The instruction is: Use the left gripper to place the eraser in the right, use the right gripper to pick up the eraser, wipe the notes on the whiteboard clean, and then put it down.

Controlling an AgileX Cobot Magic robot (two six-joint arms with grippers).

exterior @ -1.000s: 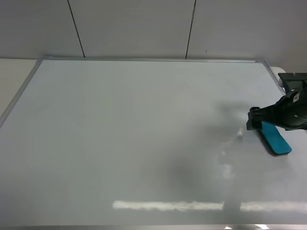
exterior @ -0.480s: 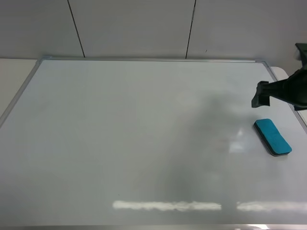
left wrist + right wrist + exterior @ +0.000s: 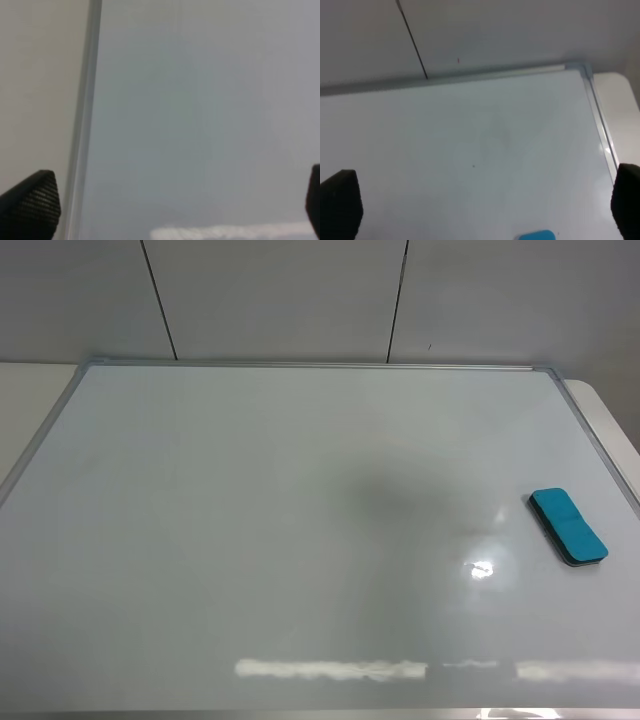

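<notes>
The eraser (image 3: 568,526) at three o'clock looks light and stiff; grip its long sides. Both grippers gape, empty.

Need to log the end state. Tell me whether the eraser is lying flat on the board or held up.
Lying flat. The eraser rests on the whiteboard near its right edge, with no claw touching it.

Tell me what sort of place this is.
Probably a lab or office test bench: a large silver-framed whiteboard lies flat as the work surface, a teal eraser rests on it near its right edge, and plain grey wall panels stand behind.
</notes>
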